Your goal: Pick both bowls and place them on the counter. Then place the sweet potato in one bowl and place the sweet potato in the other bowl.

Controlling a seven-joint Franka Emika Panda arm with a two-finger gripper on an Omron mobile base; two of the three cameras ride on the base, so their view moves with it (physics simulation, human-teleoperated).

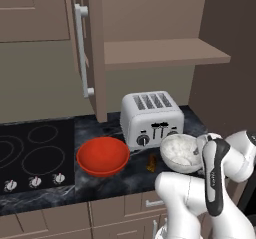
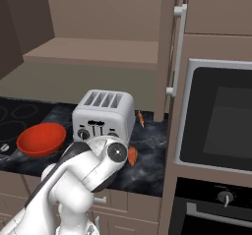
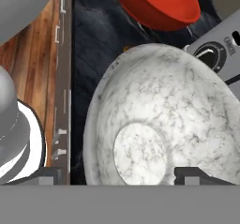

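Our fingers (image 3: 120, 175) stand spread astride the marbled bowl (image 3: 161, 120) on the bench (image 1: 131, 179); we should lift straight up, clear of its rim, beside the red bowl (image 1: 103, 155).

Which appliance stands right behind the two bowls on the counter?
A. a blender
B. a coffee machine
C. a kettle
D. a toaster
D: a silver four-slot toaster stands behind the red bowl and the marbled bowl on the black counter.
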